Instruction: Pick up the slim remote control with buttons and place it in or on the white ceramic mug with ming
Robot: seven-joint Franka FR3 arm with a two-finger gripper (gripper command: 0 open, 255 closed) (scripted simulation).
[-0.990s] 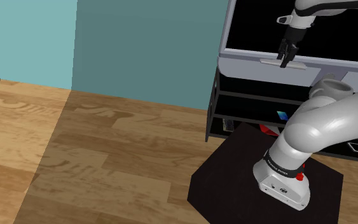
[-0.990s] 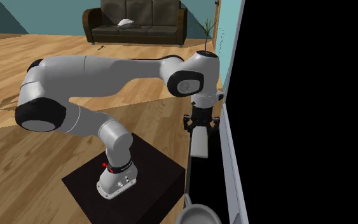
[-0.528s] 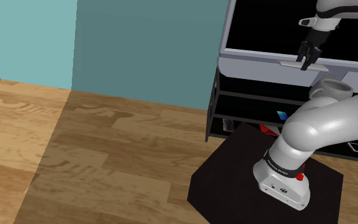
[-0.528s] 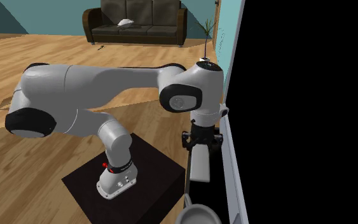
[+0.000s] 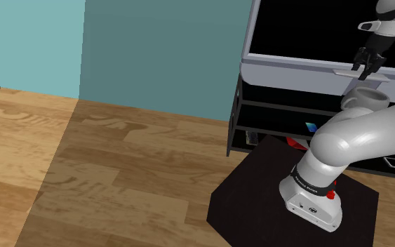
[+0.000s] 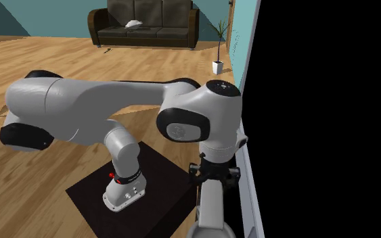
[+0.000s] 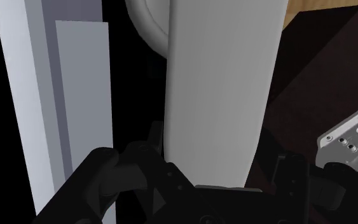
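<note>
as the black end effector (image 7: 212, 147) pinches it, the slim grey remote (image 7: 222, 83) lies level
long axis points toward the round white mug (image 7: 147, 25)

Wood-grain floor (image 5: 118, 168), matt grey remote (image 7: 222, 83)

Plain pale grey remote (image 7: 219, 83), black tool (image 5: 366, 65), plain whitish mug (image 5: 366, 97), teal wall (image 5: 154, 49), wood-grain floor (image 5: 83, 175).
</note>
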